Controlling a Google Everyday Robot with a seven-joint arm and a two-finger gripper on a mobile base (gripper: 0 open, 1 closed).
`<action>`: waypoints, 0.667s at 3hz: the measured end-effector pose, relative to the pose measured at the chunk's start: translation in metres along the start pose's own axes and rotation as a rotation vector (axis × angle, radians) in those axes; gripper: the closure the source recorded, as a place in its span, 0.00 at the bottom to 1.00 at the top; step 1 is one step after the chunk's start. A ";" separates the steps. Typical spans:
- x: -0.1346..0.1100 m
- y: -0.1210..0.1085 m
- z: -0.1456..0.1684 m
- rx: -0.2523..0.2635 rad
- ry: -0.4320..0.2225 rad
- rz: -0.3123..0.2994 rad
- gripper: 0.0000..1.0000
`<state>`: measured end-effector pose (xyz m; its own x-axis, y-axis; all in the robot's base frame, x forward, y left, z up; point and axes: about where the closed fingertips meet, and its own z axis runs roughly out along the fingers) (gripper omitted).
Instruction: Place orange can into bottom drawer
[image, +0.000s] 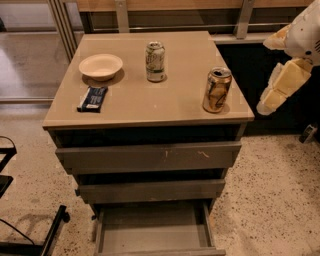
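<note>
The orange can (217, 90) stands upright near the right edge of the cabinet top (150, 100), with its silver top up. My gripper (266, 75) hangs in the air to the right of the can, off the cabinet's edge and apart from it. Its cream fingers (282, 85) are spread and hold nothing. The bottom drawer (155, 231) is pulled out below the two shut drawers, and its grey floor is bare.
A white-and-green can (155, 61) stands at the back middle of the cabinet top. A cream bowl (100, 66) and a dark flat packet (93, 98) lie on the left. Black frame parts (30, 240) sit on the speckled floor at the lower left.
</note>
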<state>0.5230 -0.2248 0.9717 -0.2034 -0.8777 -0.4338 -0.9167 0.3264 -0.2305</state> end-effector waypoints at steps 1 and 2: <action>-0.005 -0.029 0.015 0.022 -0.072 0.017 0.00; -0.010 -0.052 0.033 0.034 -0.123 0.034 0.00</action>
<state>0.5837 -0.2218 0.9593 -0.1885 -0.8169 -0.5452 -0.8974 0.3688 -0.2422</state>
